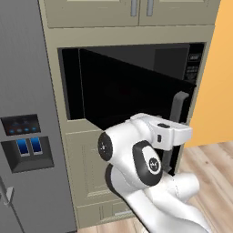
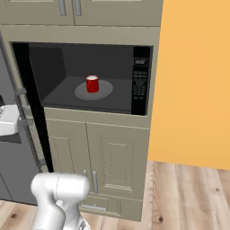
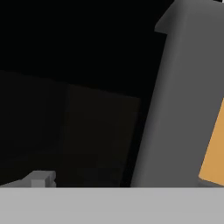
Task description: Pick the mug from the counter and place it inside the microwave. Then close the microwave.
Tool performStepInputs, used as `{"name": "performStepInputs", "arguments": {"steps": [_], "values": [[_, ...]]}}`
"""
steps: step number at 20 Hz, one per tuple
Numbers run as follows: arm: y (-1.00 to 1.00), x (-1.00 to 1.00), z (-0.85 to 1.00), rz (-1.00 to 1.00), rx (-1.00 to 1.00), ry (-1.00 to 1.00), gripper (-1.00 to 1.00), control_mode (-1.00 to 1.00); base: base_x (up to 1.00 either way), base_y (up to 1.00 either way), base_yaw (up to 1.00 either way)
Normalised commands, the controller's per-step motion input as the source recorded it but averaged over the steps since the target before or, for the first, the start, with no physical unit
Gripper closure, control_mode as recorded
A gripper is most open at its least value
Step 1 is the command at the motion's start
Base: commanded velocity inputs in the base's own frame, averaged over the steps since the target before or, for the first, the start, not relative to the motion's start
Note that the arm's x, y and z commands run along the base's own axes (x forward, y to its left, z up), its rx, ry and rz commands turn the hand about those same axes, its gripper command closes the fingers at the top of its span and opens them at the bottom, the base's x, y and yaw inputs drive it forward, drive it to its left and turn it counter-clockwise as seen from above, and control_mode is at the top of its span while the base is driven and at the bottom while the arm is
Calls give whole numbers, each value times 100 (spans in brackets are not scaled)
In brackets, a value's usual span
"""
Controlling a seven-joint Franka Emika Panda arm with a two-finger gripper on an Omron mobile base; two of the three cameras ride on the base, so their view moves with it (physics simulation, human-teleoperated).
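Observation:
The red mug (image 2: 92,84) stands upright on the round grey turntable (image 2: 104,92) inside the black microwave (image 2: 141,81). The microwave's dark glass door (image 1: 132,93) hangs open, swung out to the left. My gripper (image 1: 174,135) sits close against the door's outer face, right by its grey bar handle (image 1: 180,107). In the hand view the handle (image 3: 183,96) rises just ahead on the right, and one fingertip (image 3: 39,178) shows far to the left. The jaws stand wide apart and hold nothing. The counter is out of view.
A grey fridge (image 1: 25,136) with a blue dispenser panel stands left of the microwave. Beige cabinet doors (image 2: 108,161) lie below it and more cabinets above. An orange wall (image 2: 197,81) runs on the right, over a wooden floor (image 2: 193,197).

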Motion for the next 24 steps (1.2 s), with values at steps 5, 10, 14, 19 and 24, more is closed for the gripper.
{"name": "performStepInputs", "arguments": {"steps": [5, 10, 14, 19, 24], "values": [[-57, 43, 0, 0, 0, 0, -100, -100, 0, 0, 0], [-57, 44, 0, 0, 0, 0, -100, -100, 0, 0, 0], [-56, 37, 0, 0, 0, 1, -100, -100, 0, 0, 0], [-54, 37, 0, 0, 0, 6, -100, -100, 0, 0, 0], [-52, 37, 0, 1, 0, 6, -100, -100, 0, 0, 0]]}}
